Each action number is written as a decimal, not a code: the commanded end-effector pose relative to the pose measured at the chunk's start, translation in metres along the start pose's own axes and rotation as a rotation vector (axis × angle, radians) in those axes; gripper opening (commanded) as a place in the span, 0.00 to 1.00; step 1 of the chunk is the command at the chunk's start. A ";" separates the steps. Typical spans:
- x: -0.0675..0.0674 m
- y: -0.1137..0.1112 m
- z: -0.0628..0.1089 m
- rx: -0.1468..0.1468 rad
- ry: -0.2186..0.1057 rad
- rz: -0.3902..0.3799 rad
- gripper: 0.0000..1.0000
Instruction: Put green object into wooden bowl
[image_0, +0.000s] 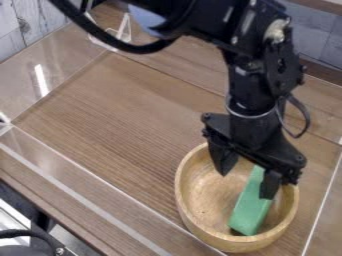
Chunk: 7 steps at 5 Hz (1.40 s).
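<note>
So the green block (255, 203) is lying in the right side of the wooden bowl (201, 200), leaning up against the wall. My gripper (255, 171) hangs just above it, jaws spread wide and holding nothing. The block looks light, stiff and matte, so not slippery; I'd grab it across its narrow sides near the middle. Its upper end is hidden behind my fingers, so I can't tell if anything's touching.
</note>
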<state>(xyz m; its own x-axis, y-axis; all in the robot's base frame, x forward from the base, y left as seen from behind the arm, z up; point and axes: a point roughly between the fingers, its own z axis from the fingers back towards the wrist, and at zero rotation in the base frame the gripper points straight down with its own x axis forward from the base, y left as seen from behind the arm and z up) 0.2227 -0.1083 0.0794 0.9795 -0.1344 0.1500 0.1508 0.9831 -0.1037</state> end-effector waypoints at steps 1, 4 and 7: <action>0.017 -0.006 0.022 -0.006 -0.074 0.006 1.00; 0.033 0.017 0.023 0.026 -0.110 0.063 1.00; 0.042 0.052 0.054 0.056 -0.148 0.062 1.00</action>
<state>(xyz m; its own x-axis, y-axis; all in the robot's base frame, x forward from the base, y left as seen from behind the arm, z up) 0.2572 -0.0548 0.1180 0.9709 -0.0500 0.2343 0.0656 0.9961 -0.0593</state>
